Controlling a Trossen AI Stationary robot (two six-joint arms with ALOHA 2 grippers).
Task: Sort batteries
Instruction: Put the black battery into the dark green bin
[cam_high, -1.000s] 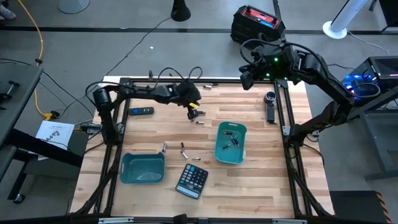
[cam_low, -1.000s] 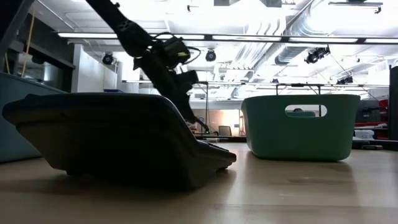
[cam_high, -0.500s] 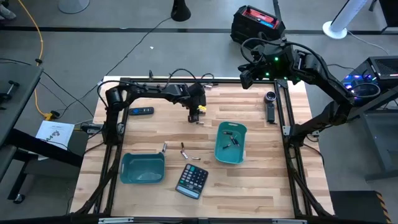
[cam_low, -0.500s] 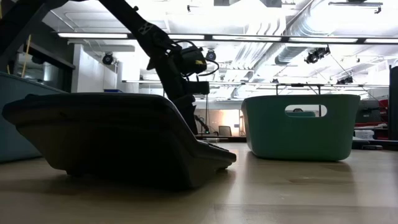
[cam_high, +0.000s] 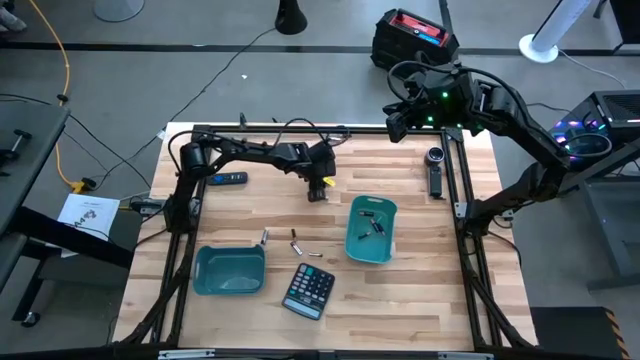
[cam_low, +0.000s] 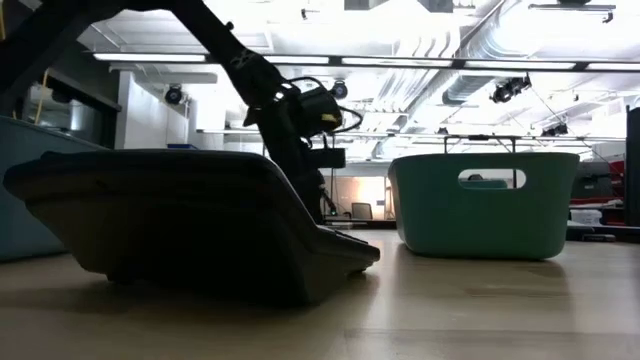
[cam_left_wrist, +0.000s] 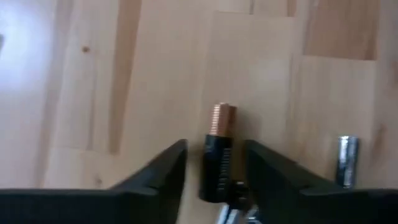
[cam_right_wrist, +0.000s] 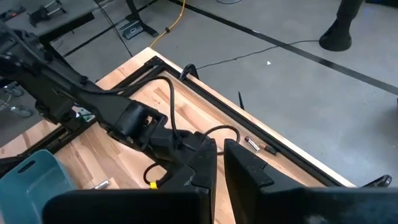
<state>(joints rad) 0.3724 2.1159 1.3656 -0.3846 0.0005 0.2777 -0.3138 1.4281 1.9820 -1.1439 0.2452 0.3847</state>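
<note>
Batteries: one copper-tipped cell (cam_left_wrist: 217, 158) is framed between the spread fingers of the left tool (cam_left_wrist: 214, 180), beyond the right teal bin (cam_high: 370, 230). Risk: rolling away if clipped off-centre. Right tool (cam_right_wrist: 217, 165) is held shut, off-counter.

Bare tabletop (cam_high: 430, 270) lies open along the right edge and the near right corner. The middle is crowded: the right bin (cam_high: 371, 230), the calculator (cam_high: 308, 290) and the left bin (cam_high: 230, 270) stand near together, with loose batteries (cam_high: 300, 245) between them. The left arm (cam_high: 260, 152) spans the far edge.
</note>
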